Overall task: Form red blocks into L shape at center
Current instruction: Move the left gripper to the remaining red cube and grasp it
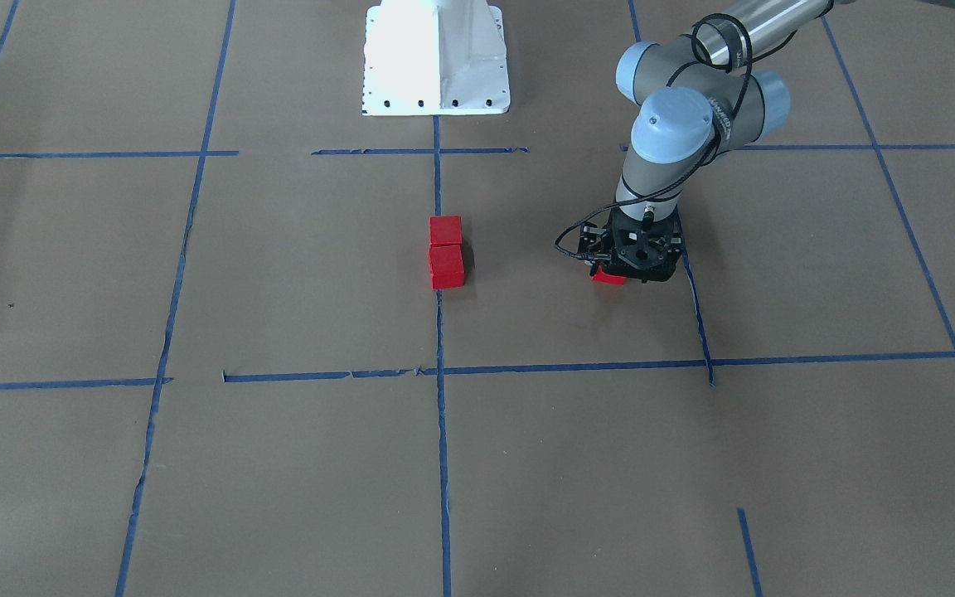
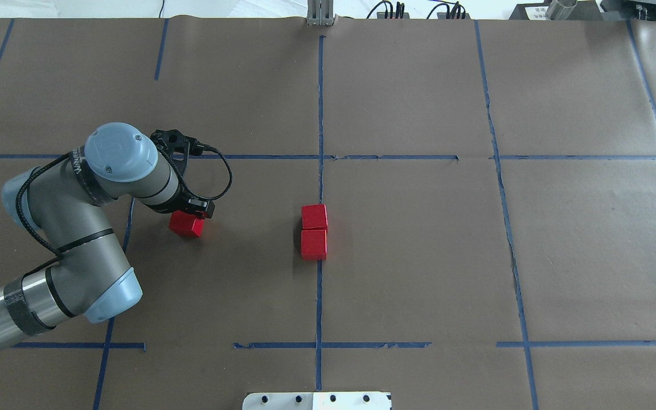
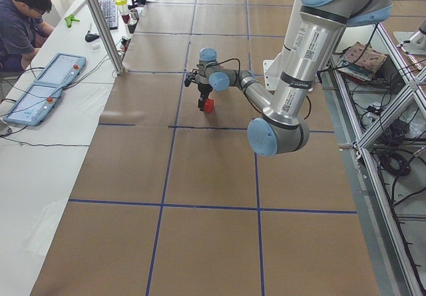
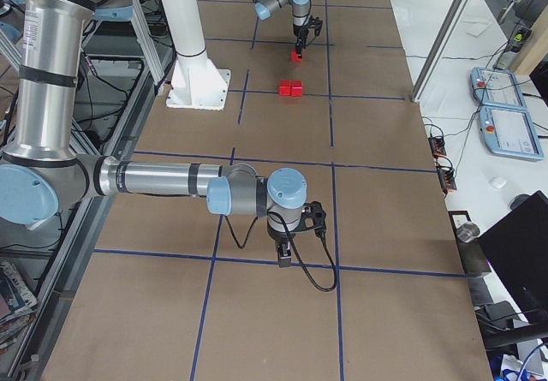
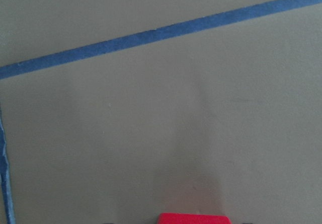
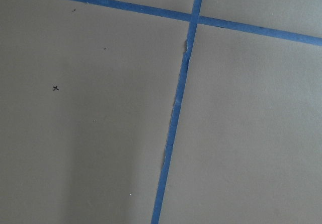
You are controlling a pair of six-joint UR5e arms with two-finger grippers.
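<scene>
Two red blocks sit touching on centre tape line; 3rd block lies well to robot's left of line, under left jaws, grip can't tell; right jaws open and empty over bare table, farther off.

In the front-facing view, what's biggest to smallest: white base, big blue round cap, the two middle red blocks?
1. White base
2. Big blue round cap
3. Upper red block and lower red block, about alike

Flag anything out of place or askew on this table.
One small red cube sits off to the robot's left under the left claw. It looks turned askew to the blue tape grid, apart from the two red cubes touching on its centre line.
</scene>
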